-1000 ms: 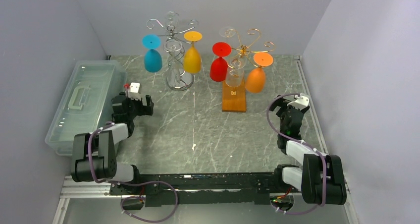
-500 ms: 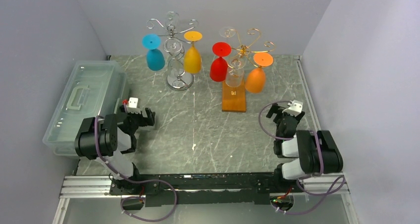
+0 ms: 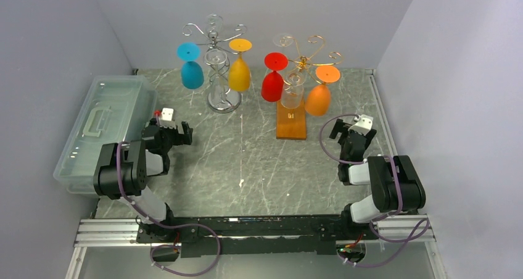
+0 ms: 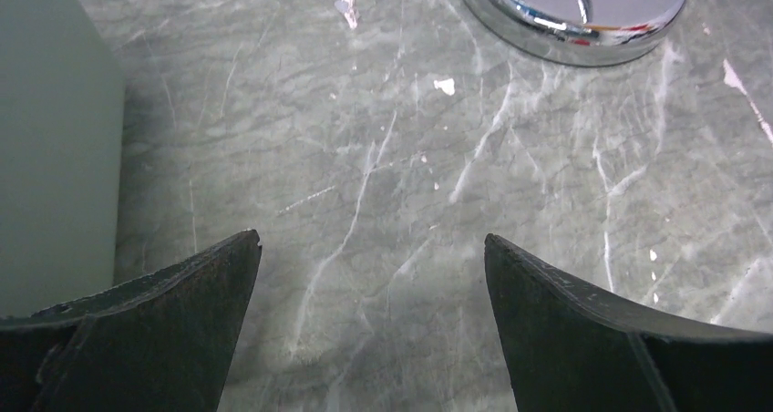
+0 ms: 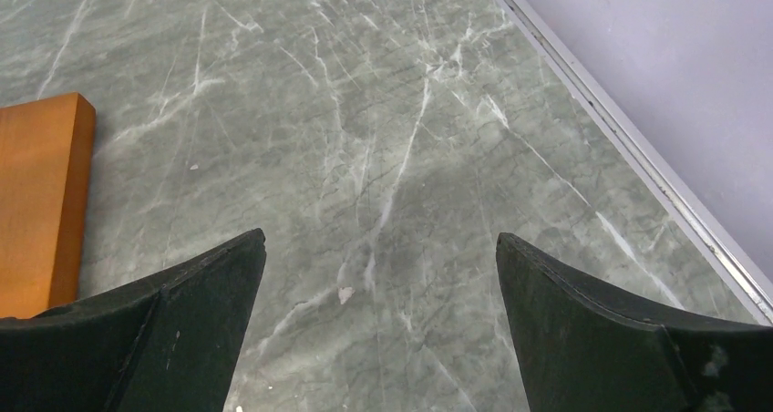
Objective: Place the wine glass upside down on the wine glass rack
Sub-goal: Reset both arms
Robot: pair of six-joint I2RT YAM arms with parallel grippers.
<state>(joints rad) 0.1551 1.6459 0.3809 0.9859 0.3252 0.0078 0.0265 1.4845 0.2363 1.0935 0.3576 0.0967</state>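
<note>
The table (image 3: 259, 162) holds a clear box (image 3: 105, 128) left of the silver rack (image 3: 223, 103). A gold rack (image 3: 291, 123) stands just right of it. A blue glass (image 3: 192, 75) and a yellow glass (image 3: 239, 75) hang upside down on the silver rack. A red glass (image 3: 272, 86) and an orange glass (image 3: 318, 100) hang on the gold rack. My left pincer (image 4: 372, 243) and right pincer (image 5: 381, 239), nearer me than the silver rack, are spread wide and hold nothing.

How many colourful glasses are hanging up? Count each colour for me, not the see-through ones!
Blue wine glass: 1
Yellow wine glass: 1
Red wine glass: 1
Orange wine glass: 1
Total: 4
</note>
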